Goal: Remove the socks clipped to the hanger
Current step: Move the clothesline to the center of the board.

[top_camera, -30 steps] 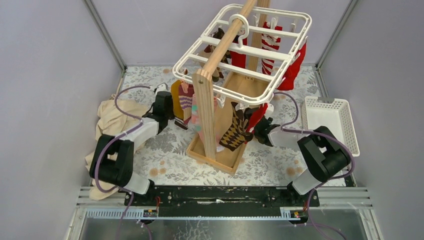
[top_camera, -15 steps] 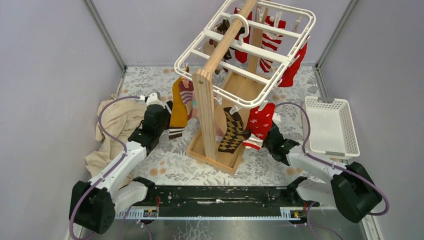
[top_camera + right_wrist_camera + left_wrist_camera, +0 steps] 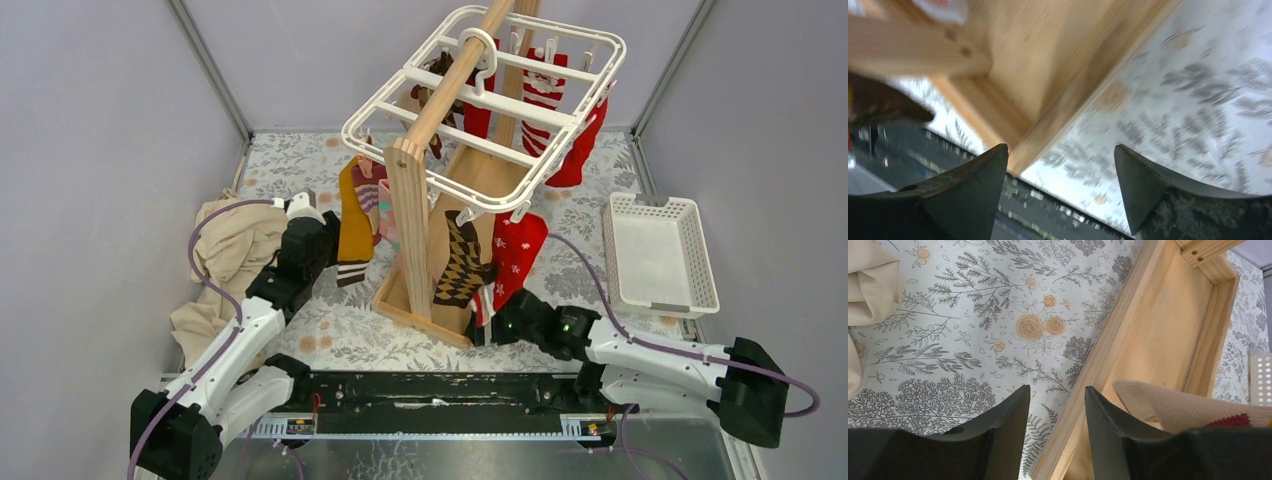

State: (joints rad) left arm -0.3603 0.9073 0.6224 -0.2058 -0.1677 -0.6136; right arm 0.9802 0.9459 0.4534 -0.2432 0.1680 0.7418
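Note:
The white grid hanger (image 3: 490, 110) hangs from the wooden rack's bar. Clipped to it are a mustard sock (image 3: 355, 225), a pink patterned sock (image 3: 385, 215), an argyle sock (image 3: 458, 262), a red dotted sock (image 3: 518, 255), a red-white striped sock (image 3: 540, 95) and a plain red sock (image 3: 575, 150). My left gripper (image 3: 325, 238) is open and empty beside the mustard sock. In the left wrist view (image 3: 1055, 395) a tan sock toe (image 3: 1188, 410) lies right of its fingers. My right gripper (image 3: 495, 325) is open and empty, low at the rack base's front corner. The right wrist view (image 3: 1060, 150) is blurred.
The wooden rack has an upright post (image 3: 410, 220) and a tray base (image 3: 1158, 340) in the middle of the floral mat; the base also shows in the right wrist view (image 3: 1048, 75). A beige cloth (image 3: 235, 250) lies at the left. A white perforated basket (image 3: 660, 250) stands at the right.
My right arm has swung down and toward the near edge, from beside the red dotted sock to the base's front corner. The hanger has swayed. My left arm has shifted only slightly.

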